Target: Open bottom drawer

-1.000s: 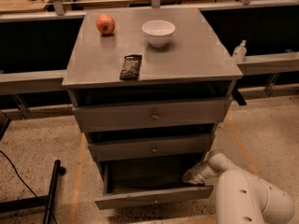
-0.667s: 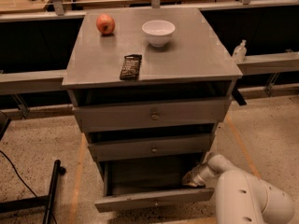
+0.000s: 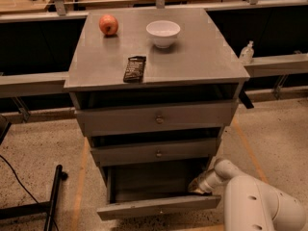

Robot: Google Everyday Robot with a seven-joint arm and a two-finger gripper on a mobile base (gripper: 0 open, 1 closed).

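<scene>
Already the bottom drawer [image 3: 159, 206] stands pulled out of the cabinet [image 3: 79, 83], lowest of the three grey fronts. Its dark inside is open to view behind the front panel. Its long axis runs left to right across the picture and its front faces the camera. The panel sits a little askew, the left end lower in the picture than the right. The small knob at its centre is hard to make out.

My gripper [image 3: 198, 185] is at the drawer's right end, just behind the front panel and close against the cabinet's right side. I cannot tell how its grip stands. My white arm [image 3: 257, 207] fills the lower right corner, beside the drawer on the speckled floor.

Above, the middle drawer [image 3: 156, 152] and the top drawer [image 3: 156, 118] each stand out a little from the frame, with a dark gap over each. On the cabinet top lie a red apple [image 3: 109, 24] at the back left, a white bowl [image 3: 163, 32] near the back centre and a dark wrapped bar [image 3: 135, 68] toward the front edge. These three are well apart from one another. A clear bottle [image 3: 246, 52] stands on the rail to the right. A black pole [image 3: 53, 196] lies on the floor to the left.

Against a second ago, I see a slight shift: the drawer is a little further out, and gripper and arm have moved with it.
</scene>
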